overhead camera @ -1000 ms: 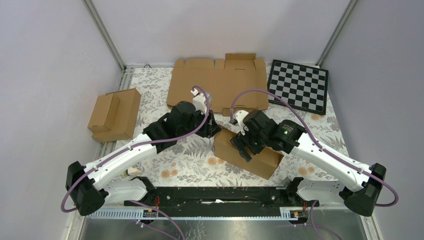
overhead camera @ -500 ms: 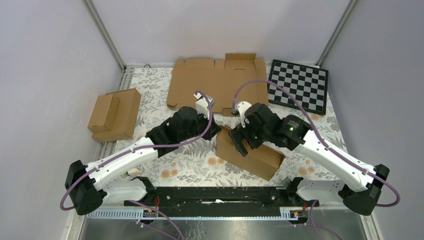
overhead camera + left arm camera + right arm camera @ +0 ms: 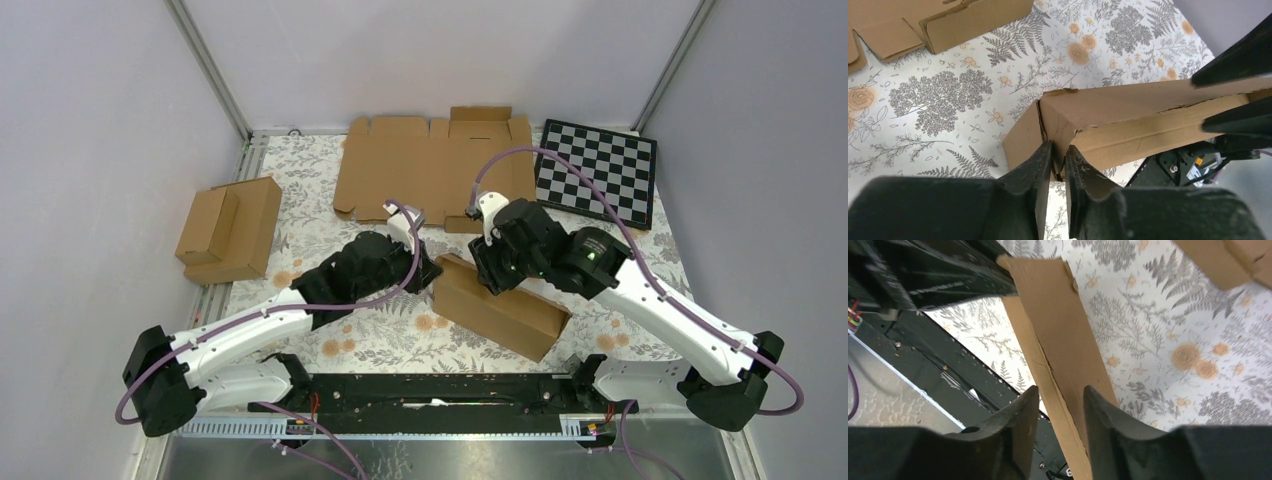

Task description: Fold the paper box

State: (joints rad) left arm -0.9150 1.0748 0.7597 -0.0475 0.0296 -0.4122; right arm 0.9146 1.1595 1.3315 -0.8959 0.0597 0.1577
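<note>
The paper box (image 3: 500,308) lies slanted on the flowered cloth, a shallow brown mailer with its top open. My left gripper (image 3: 432,268) is at its left end. In the left wrist view the left gripper (image 3: 1059,146) is nearly shut, pinching a thin cardboard flap at the torn corner of the paper box (image 3: 1128,107). My right gripper (image 3: 490,275) hovers over the far left part of the box. In the right wrist view the right gripper (image 3: 1060,390) stands half open astride the long edge of the paper box (image 3: 1058,330), with a gap beside the left finger.
A wide flat cardboard blank (image 3: 435,170) lies at the back, with a checkerboard (image 3: 597,170) to its right. Two joined small boxes (image 3: 228,230) sit at the left table edge. The black base rail (image 3: 430,390) runs along the near edge.
My left gripper came down and nearer onto the box's left corner and closed on the flap. My right gripper drew back from the box top to its far edge, jaws narrowing.
</note>
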